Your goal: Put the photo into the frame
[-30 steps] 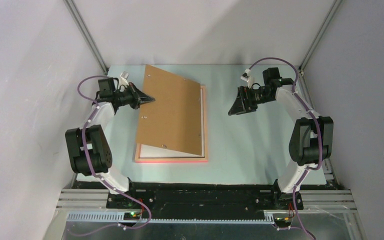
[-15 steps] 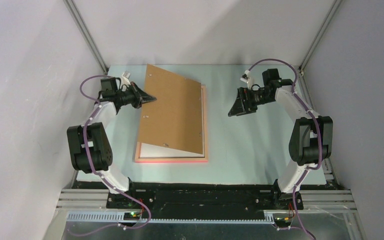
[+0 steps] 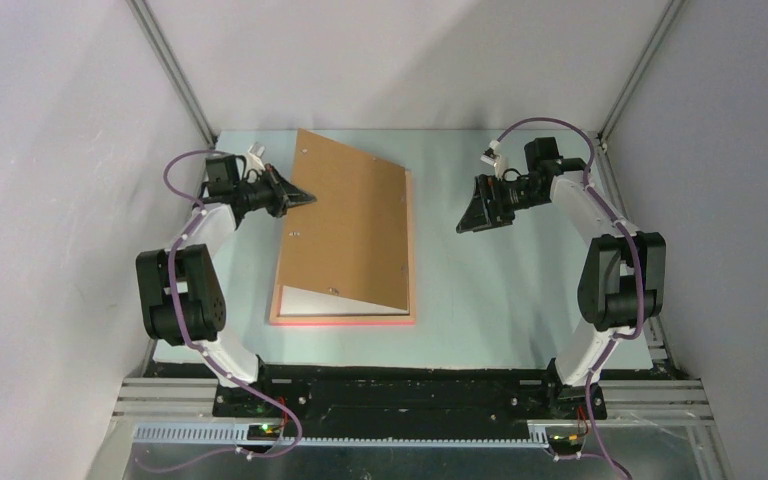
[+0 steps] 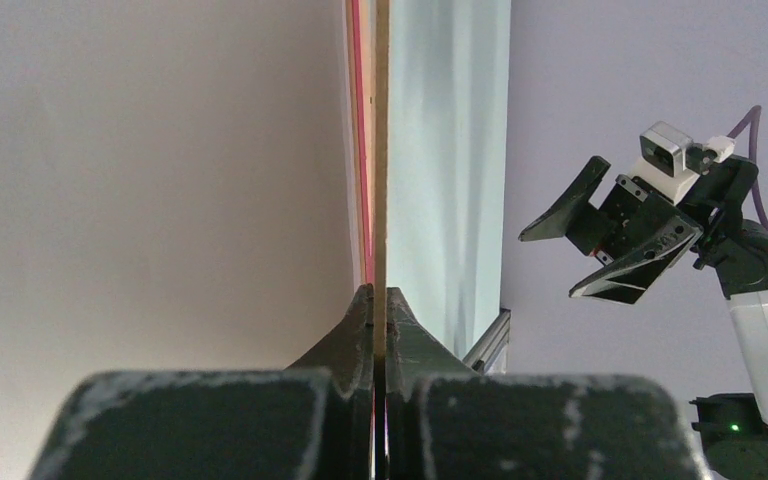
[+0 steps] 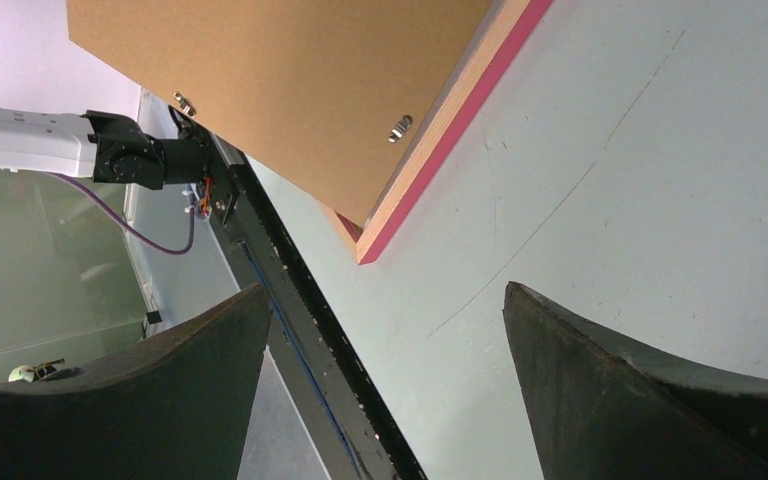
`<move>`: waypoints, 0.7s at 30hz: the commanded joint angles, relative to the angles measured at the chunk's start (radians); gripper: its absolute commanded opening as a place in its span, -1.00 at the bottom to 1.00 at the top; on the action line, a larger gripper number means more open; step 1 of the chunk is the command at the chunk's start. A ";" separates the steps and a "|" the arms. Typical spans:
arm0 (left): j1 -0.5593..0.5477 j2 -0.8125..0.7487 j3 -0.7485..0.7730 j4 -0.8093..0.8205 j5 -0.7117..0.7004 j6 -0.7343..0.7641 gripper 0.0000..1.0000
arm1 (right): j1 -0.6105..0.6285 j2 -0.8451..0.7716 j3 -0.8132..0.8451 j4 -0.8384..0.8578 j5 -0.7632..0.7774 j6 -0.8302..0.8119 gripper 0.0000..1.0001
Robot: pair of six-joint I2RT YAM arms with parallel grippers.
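The backing board (image 3: 345,225) is plain mid-brown, dotted with a few small silver clips. The frame (image 3: 340,320) beneath it has a salmon-pink border, glowing orange-red along its near edge. The photo (image 3: 325,299) shows only plain white. The table (image 3: 500,290) is pale mint green. The left gripper (image 3: 305,198) and right gripper (image 3: 467,218) are black, on white-and-black arms (image 3: 580,205) with purple cables (image 3: 550,122)

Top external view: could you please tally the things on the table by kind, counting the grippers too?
Brown backing board: 1
Pink frame: 1
White-backed photo: 1
Grippers: 2, the left gripper and the right gripper
Total: 5
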 commanded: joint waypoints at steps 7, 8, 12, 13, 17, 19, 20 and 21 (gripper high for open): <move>-0.010 -0.026 -0.030 0.062 0.034 -0.048 -1.00 | 0.004 0.003 0.002 0.015 0.004 -0.002 0.80; -0.011 -0.029 -0.033 0.064 0.034 -0.048 -1.00 | 0.005 0.003 0.002 0.014 0.003 -0.003 0.80; -0.010 -0.028 -0.034 0.066 0.037 -0.049 -1.00 | 0.005 0.003 0.002 0.015 0.004 -0.002 0.80; -0.011 -0.028 -0.034 0.066 0.037 -0.050 -1.00 | 0.005 0.003 0.002 0.016 0.003 -0.002 0.80; -0.011 -0.027 -0.038 0.066 0.037 -0.047 -1.00 | 0.005 0.003 0.002 0.014 0.004 -0.004 0.80; -0.013 -0.029 -0.040 0.065 0.035 -0.047 -1.00 | 0.005 0.003 0.003 0.015 0.005 -0.003 0.80; -0.013 -0.030 -0.042 0.066 0.035 -0.047 -1.00 | 0.005 0.005 0.003 0.015 0.005 -0.002 0.80; -0.012 -0.032 -0.043 0.066 0.035 -0.047 -1.00 | 0.005 0.004 0.003 0.015 0.003 -0.001 0.80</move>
